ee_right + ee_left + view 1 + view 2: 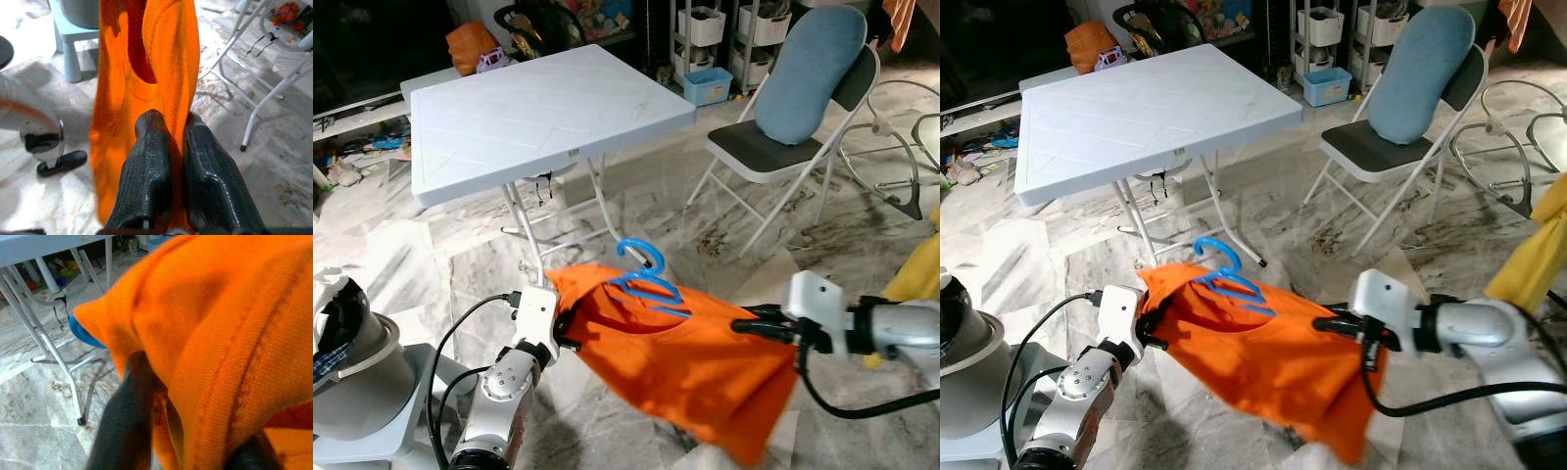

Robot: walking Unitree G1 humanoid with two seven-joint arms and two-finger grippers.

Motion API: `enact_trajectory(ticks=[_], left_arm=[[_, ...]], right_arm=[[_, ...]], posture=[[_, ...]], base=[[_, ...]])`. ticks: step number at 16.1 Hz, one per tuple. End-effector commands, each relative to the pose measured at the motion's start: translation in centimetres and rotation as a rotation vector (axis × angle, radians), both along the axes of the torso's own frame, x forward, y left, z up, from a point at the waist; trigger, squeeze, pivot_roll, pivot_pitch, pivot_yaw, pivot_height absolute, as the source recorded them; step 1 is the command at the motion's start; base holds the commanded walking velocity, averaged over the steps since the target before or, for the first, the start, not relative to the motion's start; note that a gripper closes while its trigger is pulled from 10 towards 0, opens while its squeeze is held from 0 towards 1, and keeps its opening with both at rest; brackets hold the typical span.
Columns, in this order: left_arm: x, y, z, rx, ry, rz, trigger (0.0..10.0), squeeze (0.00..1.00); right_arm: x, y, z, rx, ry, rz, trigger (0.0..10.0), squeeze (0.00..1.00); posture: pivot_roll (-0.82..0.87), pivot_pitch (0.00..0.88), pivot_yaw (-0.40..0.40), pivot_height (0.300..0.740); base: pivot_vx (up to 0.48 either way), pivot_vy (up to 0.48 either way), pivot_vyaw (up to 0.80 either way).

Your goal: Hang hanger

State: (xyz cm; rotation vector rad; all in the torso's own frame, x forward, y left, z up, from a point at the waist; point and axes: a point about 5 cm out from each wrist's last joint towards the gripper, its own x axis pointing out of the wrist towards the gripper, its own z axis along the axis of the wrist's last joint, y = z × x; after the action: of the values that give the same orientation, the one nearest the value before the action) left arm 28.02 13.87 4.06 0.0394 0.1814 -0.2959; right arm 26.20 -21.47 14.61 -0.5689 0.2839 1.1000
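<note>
An orange shirt (pixel 690 367) is stretched in the air between my two grippers, above the marble floor. A blue plastic hanger (pixel 648 272) sits in its neck opening, hook sticking up. My left gripper (pixel 566 331) is partly open at the shirt's left shoulder; its dark fingers (pixel 124 421) stand apart at the orange cloth. My right gripper (pixel 756 328) is shut on the shirt's right side, the fingers (pixel 151 161) clamping a fold of fabric (pixel 168 73). The rest of the shirt hangs down below the right gripper.
A white folding table (pixel 538 113) stands just behind the shirt. A folding chair with a blue cushion (pixel 808 78) is at the back right. Yellow cloth (pixel 920 269) hangs at the right edge. A pale stool (pixel 362 392) stands at the lower left.
</note>
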Motion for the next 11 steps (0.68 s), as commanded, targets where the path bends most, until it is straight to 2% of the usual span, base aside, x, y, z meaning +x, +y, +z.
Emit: enact_trajectory(ticks=[1,3,5,7,8,9,10,11], left_arm=[[0.2,0.6,0.3,0.026,-0.019,0.018,10.0,1.0],[0.6,0.6,0.9,0.026,-0.053,0.036,10.0,1.0],[1.1,0.3,1.9,0.035,-0.123,0.066,10.0,1.0],[1.2,0.1,2.3,0.054,-0.155,0.067,10.0,1.0],[1.2,-0.3,2.5,0.068,-0.172,0.039,10.0,0.95],[1.0,-0.9,2.4,0.095,-0.177,0.001,10.0,0.05],[0.8,-1.2,2.2,0.09,-0.172,-0.015,10.0,0.0],[0.6,-1.4,1.9,0.084,-0.164,-0.015,10.0,0.0]], right_arm=[[0.6,0.4,1.0,0.013,-0.062,-0.01,10.0,0.0],[1.9,1.0,1.5,0.063,-0.126,-0.077,10.0,0.0],[3.1,2.5,1.5,0.117,-0.171,-0.154,10.0,0.0],[3.7,3.7,1.5,0.161,-0.19,-0.186,10.0,0.0],[4.0,4.8,1.4,0.193,-0.203,-0.196,10.0,0.0],[4.3,5.9,1.4,0.246,-0.194,-0.219,10.0,0.0],[4.3,6.6,1.4,0.264,-0.197,-0.213,10.0,0.0],[4.3,7.0,1.3,0.276,-0.197,-0.22,10.0,0.0]], posture=[[-0.11,0.0,0.115,0.74],[-0.11,0.0,0.115,0.74],[-0.11,0.0,0.107,0.74],[-0.11,0.0,0.101,0.74],[-0.11,0.0,0.099,0.74],[-0.1,0.0,0.094,0.74],[-0.1,0.0,0.091,0.74],[-0.1,0.0,0.092,0.74]], base=[[0.0,0.0,0.0],[0.0,0.0,0.0],[0.0,0.0,0.0],[0.0,0.0,0.0],[0.0,0.0,0.0],[0.0,0.0,0.0],[0.0,0.0,0.0],[0.0,0.0,0.0]])
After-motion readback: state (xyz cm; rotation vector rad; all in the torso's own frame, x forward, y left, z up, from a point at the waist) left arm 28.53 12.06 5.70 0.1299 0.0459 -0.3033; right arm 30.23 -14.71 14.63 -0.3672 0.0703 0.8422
